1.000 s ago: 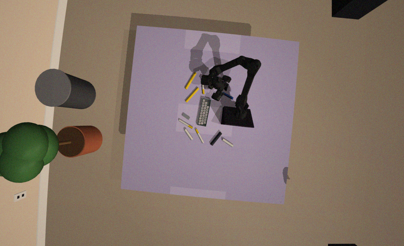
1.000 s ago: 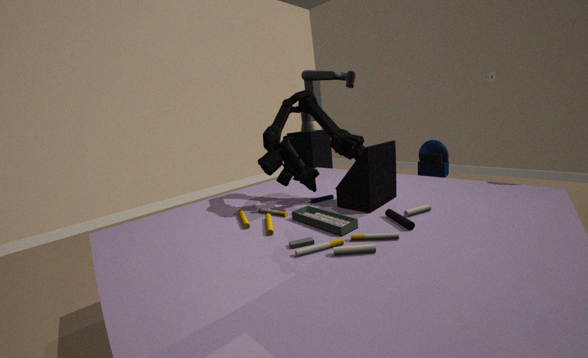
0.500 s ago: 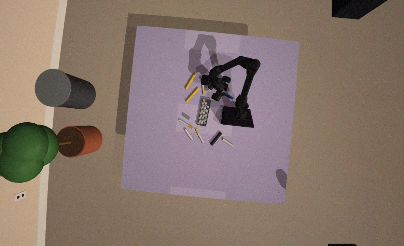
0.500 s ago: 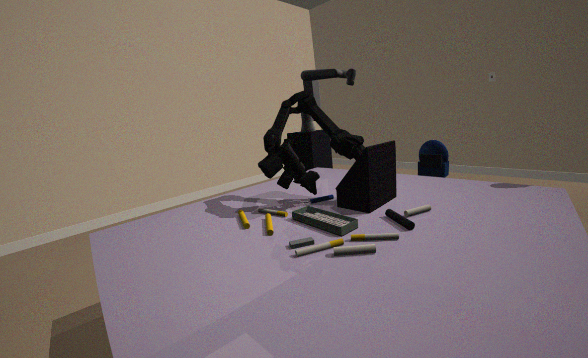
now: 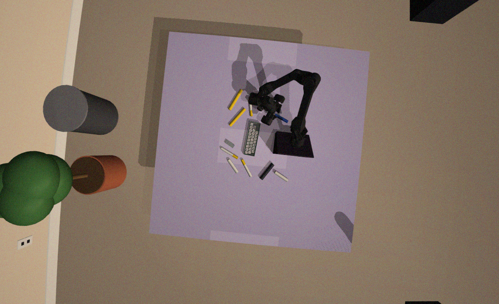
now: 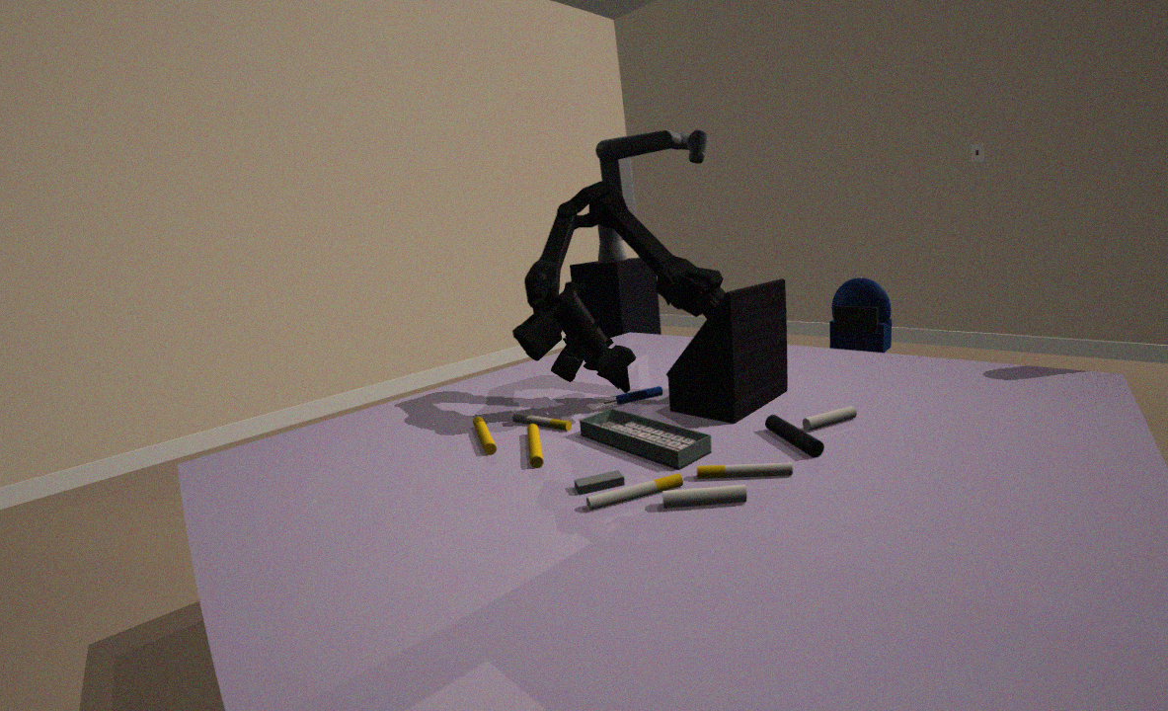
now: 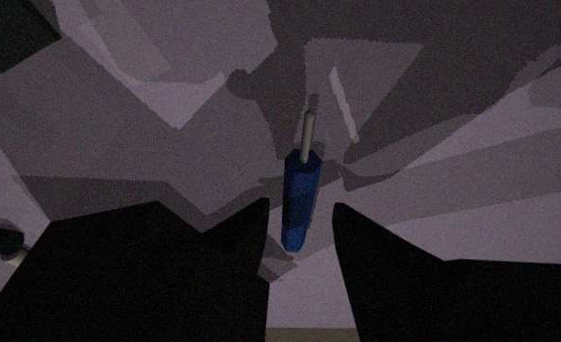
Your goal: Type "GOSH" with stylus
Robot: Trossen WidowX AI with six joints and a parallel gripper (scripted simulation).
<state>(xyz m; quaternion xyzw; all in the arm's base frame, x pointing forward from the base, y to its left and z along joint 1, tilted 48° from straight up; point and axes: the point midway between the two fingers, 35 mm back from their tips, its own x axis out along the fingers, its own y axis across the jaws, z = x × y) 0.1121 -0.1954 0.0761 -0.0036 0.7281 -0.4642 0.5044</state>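
The blue stylus [image 5: 281, 118] [image 6: 646, 394] [image 7: 300, 199] lies on the desk beside the arm's base, its thin grey tip pointing away from the base. My gripper [image 6: 626, 386] [image 7: 301, 209] is partly open, pointing down above the stylus. In the wrist view the blue handle shows in the gap between the fingertips, with space on both sides, and neither finger touches it. The keyboard [image 5: 252, 138] [image 6: 645, 435] sits in its dark green shallow case near the arm's base. A corner of the case shows at the top left of the wrist view.
Two yellow sticks [image 5: 235, 99] [image 5: 237, 117] and a yellow-white one [image 5: 250, 109] lie beyond the keyboard's far end. A grey block [image 5: 229, 142], several white or yellow-white sticks and a black cylinder [image 5: 266, 171] [image 6: 794, 434] lie around its other sides. The dark wedge base [image 6: 729, 357] stands close by.
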